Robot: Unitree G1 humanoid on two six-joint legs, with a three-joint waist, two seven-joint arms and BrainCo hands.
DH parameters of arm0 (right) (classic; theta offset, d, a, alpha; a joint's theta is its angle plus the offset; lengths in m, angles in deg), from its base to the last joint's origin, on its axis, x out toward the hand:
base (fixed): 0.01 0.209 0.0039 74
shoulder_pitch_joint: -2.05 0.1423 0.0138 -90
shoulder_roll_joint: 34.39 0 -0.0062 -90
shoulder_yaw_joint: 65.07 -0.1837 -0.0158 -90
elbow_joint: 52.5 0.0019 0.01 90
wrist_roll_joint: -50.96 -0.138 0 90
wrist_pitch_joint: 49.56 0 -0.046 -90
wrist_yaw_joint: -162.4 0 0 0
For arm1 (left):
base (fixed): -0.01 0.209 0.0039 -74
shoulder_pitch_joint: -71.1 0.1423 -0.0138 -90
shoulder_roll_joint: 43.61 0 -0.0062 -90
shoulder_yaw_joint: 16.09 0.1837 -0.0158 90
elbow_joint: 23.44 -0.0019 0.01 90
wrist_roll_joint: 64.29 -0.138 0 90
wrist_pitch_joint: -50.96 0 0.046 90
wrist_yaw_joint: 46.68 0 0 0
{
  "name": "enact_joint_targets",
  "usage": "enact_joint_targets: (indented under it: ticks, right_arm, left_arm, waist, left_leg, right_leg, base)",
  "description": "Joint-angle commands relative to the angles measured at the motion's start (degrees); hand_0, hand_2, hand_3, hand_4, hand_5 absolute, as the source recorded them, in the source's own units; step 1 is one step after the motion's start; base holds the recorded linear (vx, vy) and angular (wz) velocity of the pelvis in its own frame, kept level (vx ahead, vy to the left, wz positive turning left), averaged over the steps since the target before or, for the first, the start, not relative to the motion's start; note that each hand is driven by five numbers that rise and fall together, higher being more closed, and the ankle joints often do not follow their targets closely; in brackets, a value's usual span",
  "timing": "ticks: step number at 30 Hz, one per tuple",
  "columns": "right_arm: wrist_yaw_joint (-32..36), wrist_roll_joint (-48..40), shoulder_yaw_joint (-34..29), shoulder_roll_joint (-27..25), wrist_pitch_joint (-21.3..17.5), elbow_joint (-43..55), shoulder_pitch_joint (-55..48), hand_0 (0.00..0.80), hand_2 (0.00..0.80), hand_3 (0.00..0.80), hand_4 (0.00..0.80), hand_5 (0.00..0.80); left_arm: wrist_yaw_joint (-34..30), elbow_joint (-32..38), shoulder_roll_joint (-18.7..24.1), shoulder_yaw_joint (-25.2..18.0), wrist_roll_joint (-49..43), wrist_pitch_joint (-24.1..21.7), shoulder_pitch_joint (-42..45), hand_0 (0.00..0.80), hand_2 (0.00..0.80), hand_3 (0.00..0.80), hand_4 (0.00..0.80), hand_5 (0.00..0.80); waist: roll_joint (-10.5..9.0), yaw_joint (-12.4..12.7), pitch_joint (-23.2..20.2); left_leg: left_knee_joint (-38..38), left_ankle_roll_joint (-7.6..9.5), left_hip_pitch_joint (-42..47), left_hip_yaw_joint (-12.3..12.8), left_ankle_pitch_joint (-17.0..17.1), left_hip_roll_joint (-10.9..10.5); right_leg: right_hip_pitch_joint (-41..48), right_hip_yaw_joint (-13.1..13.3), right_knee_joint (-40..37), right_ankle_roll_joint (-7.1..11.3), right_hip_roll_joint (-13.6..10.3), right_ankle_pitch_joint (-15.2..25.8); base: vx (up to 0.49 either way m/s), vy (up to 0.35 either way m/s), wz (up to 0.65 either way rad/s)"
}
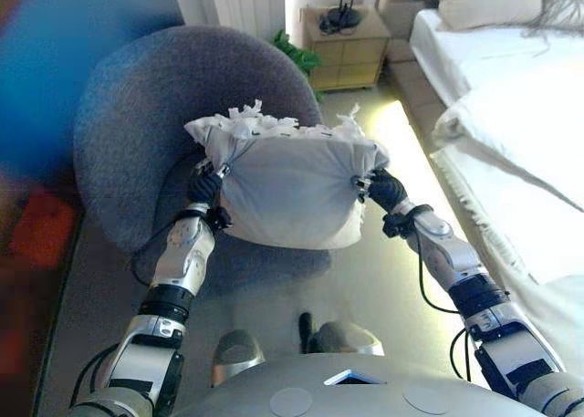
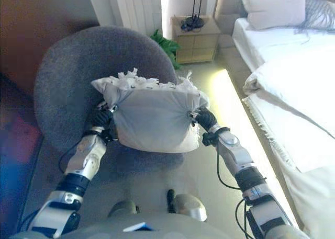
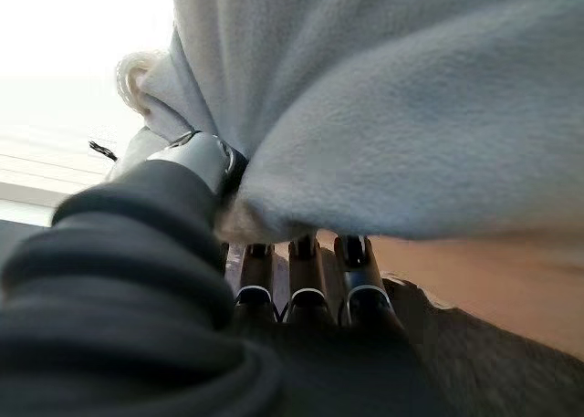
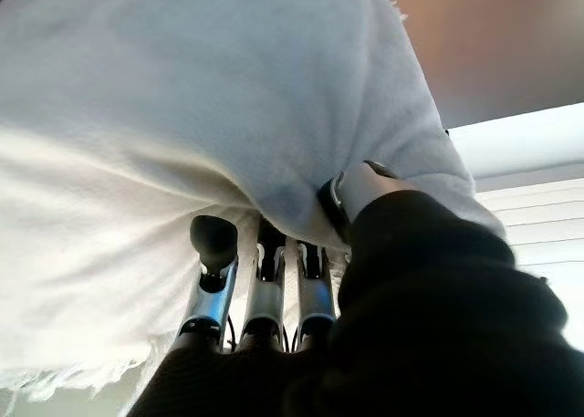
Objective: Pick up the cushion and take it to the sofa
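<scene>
Cushion: pale grey-white, fringed along its upper edge, in the centre of the frame, lifted clear in front of the round grey armchair that fills the upper left. I have it held between both hands. Left hand: at the cushion's left edge; in its wrist view the thumb presses into the fabric from one side and the fingers curl under the other, pinching the cloth. Right hand: at the cushion's right edge, likewise clamped, thumb dug into the fabric and fingers bent up against the cushion's underside. Bed: white bedding, down the right side of the frame, with a pillow at upper right. Wooden nightstand: top centre, a dark object on it I cannot identify. Green plant: just left of the nightstand.
</scene>
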Motion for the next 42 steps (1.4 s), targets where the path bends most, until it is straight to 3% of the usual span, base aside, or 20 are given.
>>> enact_joint_targets:
  ticks: [1, 5, 8, 13, 16, 18, 20, 22, 26, 27, 28, 29, 32, 37, 42]
  right_arm:
    - [0.04, -3.05, 0.5, 3.61, -2.46, 2.23, 8.17, 0.8, 0.8, 0.8, 0.8, 0.8]
    - [-0.37, -2.28, 0.03, 4.2, -2.11, 2.22, 8.14, 0.8, 0.8, 0.8, 0.8, 0.8]
    - [-0.82, -1.31, -0.49, 4.61, -2.51, 2.38, 7.47, 0.8, 0.8, 0.8, 0.8, 0.8]
    - [-2.72, -0.18, 0.37, 5.2, -3.56, 2.51, 7.44, 0.8, 0.8, 0.8, 0.8, 0.8]
    - [-3.47, -0.09, 1.56, 6.18, -4.33, 1.56, 8.75, 0.8, 0.8, 0.8, 0.8, 0.8]
    - [-4.0, 0.0, 2.33, 7.59, -4.64, 0.7, 9.51, 0.8, 0.8, 0.8, 0.8, 0.8]
    - [-5.0, -0.69, 3.2, 8.61, -4.76, -0.74, 10.36, 0.8, 0.8, 0.8, 0.8, 0.8]
    - [-5.84, -0.93, 4.14, 9.42, -4.76, -1.81, 10.75, 0.8, 0.8, 0.8, 0.8, 0.8]
    - [-6.22, 0.0, 4.97, 9.36, -4.21, -1.38, 10.5, 0.8, 0.8, 0.8, 0.8, 0.8]
    - [-6.43, 0.96, 5.46, 9.27, -4.69, -0.92, 10.07, 0.8, 0.8, 0.8, 0.8, 0.8]
    - [-6.5, 1.37, 5.74, 9.14, -4.8, -0.78, 9.94, 0.8, 0.8, 0.8, 0.8, 0.8]
    - [-6.32, 1.97, 5.62, 8.8, -4.62, -0.53, 10.0, 0.8, 0.8, 0.8, 0.8, 0.8]
    - [-6.25, 2.19, 5.79, 8.55, -3.92, -1.18, 11.61, 0.8, 0.8, 0.8, 0.8, 0.8]
    - [-9.63, 1.52, 7.54, 8.25, -4.93, -3.74, 18.88, 0.8, 0.8, 0.8, 0.8, 0.8]
    - [-11.2, 3.25, 7.87, 7.19, -5.57, -3.76, 24.14, 0.8, 0.8, 0.8, 0.8, 0.8]
  left_arm:
    - [-1.7, 5.1, 0.38, 0.29, 1.12, -4.76, -5.43, 0.8, 0.8, 0.8, 0.8, 0.8]
    - [-1.63, 4.6, -0.06, 0.26, 1.45, -5.24, -5.64, 0.8, 0.8, 0.8, 0.8, 0.8]
    - [-2.17, 4.27, -0.4, 0.32, 1.13, -5.17, -5.95, 0.8, 0.8, 0.8, 0.8, 0.8]
    - [-0.48, 2.92, -0.34, 2.2, 0.35, -6.22, -7.38, 0.8, 0.8, 0.8, 0.8, 0.8]
    - [0.57, 1.37, 0.1, 2.9, 0.09, -7.01, -8.96, 0.8, 0.8, 0.8, 0.8, 0.8]
    - [1.16, 0.97, 0.73, 2.97, -0.4, -6.78, -9.68, 0.8, 0.8, 0.8, 0.8, 0.8]
    - [0.72, 0.06, 1.38, 3.22, -0.01, -5.67, -10.19, 0.8, 0.8, 0.8, 0.8, 0.8]
    - [0.8, -0.58, 1.78, 3.66, 0.13, -4.27, -10.58, 0.8, 0.8, 0.8, 0.8, 0.8]
    - [1.97, -2.15, 1.75, 4.56, -0.56, -3.97, -11.66, 0.8, 0.8, 0.8, 0.8, 0.8]
    - [2.62, -2.52, 1.85, 4.84, -0.19, -4.76, -11.74, 0.8, 0.8, 0.8, 0.8, 0.8]
    - [2.92, -2.56, 1.92, 4.81, 0.12, -5.44, -11.44, 0.8, 0.8, 0.8, 0.8, 0.8]
    - [3.36, -1.7, 1.36, 4.37, -0.24, -5.96, -10.76, 0.8, 0.8, 0.8, 0.8, 0.8]
    - [4.34, -1.17, 0.31, 4.59, -0.88, -6.83, -10.78, 0.8, 0.8, 0.8, 0.8, 0.8]
    - [5.92, -3.85, 0.95, 5.44, -0.38, -9.42, -16.47, 0.8, 0.8, 0.8, 0.8, 0.8]
    - [7.43, -6.19, 1.6, 6.26, -0.57, -11.28, -21.86, 0.8, 0.8, 0.8, 0.8, 0.8]
  waist:
    - [0.72, 1.5, -3.96]
    - [1.96, 2.32, -3.93]
    - [3.01, 1.94, -3.93]
    - [4.62, 1.43, -3.67]
    - [4.95, 2.11, -3.04]
    - [5.37, 2.85, -2.3]
    - [5.72, 3.35, -1.74]
    - [5.47, 3.73, -1.73]
    - [4.7, 2.93, -1.59]
    - [4.04, 2.2, -1.01]
    - [3.79, 1.9, -0.41]
    - [3.79, 1.84, 0.09]
    - [3.17, 2.22, 0.95]
    - [3.07, 2.4, 4.63]
    - [3.47, 1.64, 9.2]
  left_leg:
    - [-13.6, 1.13, 3.05, -0.28, 9.36, -0.46]
    - [-22.44, -0.01, 2.72, 0.35, 8.91, -0.53]
    - [-24.8, 0.29, 3.51, 2.49, 8.26, -0.54]
    - [-28.03, 1.26, 5.8, 2.88, 7.97, -1.92]
    - [-27.23, 2.6, 5.65, 2.86, 6.57, -3.58]
    - [-26.63, 3.8, 5.5, 3.44, 5.87, -4.32]
    - [-26.31, 4.36, 5.91, 3.84, 5.4, -4.68]
    - [-26.66, 4.28, 6.72, 4.07, 5.27, -5.06]
    - [-26.4, 3.07, 7.51, 3.19, 4.63, -5.19]
    - [-25.58, 2.97, 7.47, 3.34, 3.36, -5.26]
    - [-25.0, 3.12, 7.41, 3.7, 2.63, -5.0]
    - [-24.11, 2.83, 6.64, 2.97, 2.52, -4.17]
    - [-20.04, 1.9, 2.3, 3.04, 2.38, -2.38]
    - [-13.27, 1.17, -5.22, 3.0, 1.5, -0.69]
    - [-1.78, 1.31, -13.65, 1.83, -2.23, 0.17]
  right_leg:
    - [0.87, 1.29, -1.07, 7.92, -2.66, 0.76]
    - [2.83, 0.33, -0.88, 9.04, -3.64, -1.43]
    - [2.64, -1.5, 1.16, 9.53, -4.49, -3.21]
    - [0.97, -2.8, 4.88, 10.21, -5.08, -4.77]
    - [-1.22, -4.81, 10.95, 11.21, -6.57, -4.49]
    - [-3.89, -6.72, 19.45, 12.37, -7.87, -3.38]
    - [-6.33, -7.0, 25.4, 12.51, -8.53, -1.59]
    - [-6.23, -7.64, 23.41, 12.37, -9.61, -0.13]
    - [-4.41, -6.49, 9.34, 12.27, -10.07, -0.06]
    - [-5.81, -4.7, 5.74, 13.2, -10.72, 2.33]
    - [-7.38, -3.4, 6.68, 13.59, -10.9, 3.78]
    - [-7.7, -2.57, 5.78, 14.0, -10.53, 2.4]
    - [-7.07, -2.0, 3.37, 13.86, -10.56, 1.99]
    - [-11.93, -2.04, 6.17, 12.69, -10.59, 1.25]
    - [-20.84, -1.37, 19.07, 11.05, -10.52, -2.67]
  base:
    - [0.234, 0.178, -0.44]
    - [0.164, 0.137, -0.07]
    - [0.107, 0.139, 0.05]
    - [0.083, 0.152, 0.15]
    - [0.037, 0.142, 0.1]
    - [0.033, 0.146, -0.14]
    - [0.096, 0.103, -0.19]
    - [0.167, 0.013, -0.03]
    - [0.177, -0.1, -0.07]
    - [0.112, -0.128, 0.0]
    - [0.089, -0.141, 0.01]
    - [0.042, -0.11, 0.01]
    - [-0.002, -0.106, -0.04]
    - [-0.128, -0.078, -0.11]
    - [-0.128, -0.034, -0.03]
